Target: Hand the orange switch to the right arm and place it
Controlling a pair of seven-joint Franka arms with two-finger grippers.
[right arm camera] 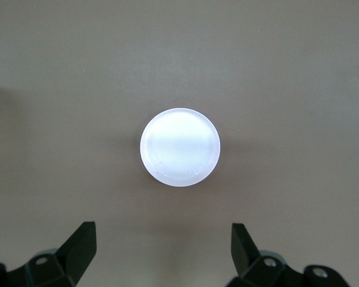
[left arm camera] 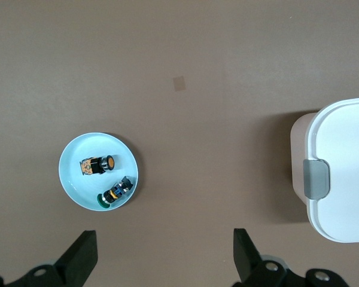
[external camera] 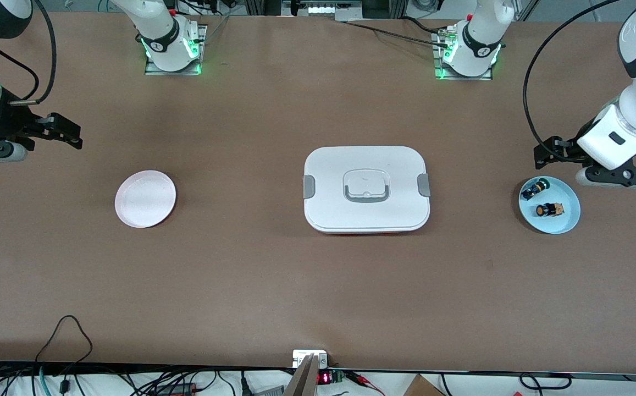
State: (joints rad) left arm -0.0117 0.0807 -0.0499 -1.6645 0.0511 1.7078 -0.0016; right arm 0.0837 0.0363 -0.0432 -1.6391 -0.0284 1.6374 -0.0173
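Observation:
The orange switch (external camera: 549, 209) lies on its side in a small light-blue plate (external camera: 566, 221) at the left arm's end of the table, beside a green-capped switch (external camera: 533, 188). My left gripper (external camera: 549, 152) hovers open and empty over the table just beside that plate. The left wrist view shows the orange switch (left arm camera: 99, 164), the green one (left arm camera: 114, 192) and the plate (left arm camera: 71, 160) ahead of my open gripper (left arm camera: 164, 258). My right gripper (external camera: 69, 133) waits open and empty at the right arm's end, with nothing between its fingers in the right wrist view (right arm camera: 163, 254).
A white round plate (external camera: 145, 198) lies bare toward the right arm's end and also shows in the right wrist view (right arm camera: 180, 146). A white lidded container (external camera: 366, 188) with grey latches sits mid-table; its edge shows in the left wrist view (left arm camera: 342, 170).

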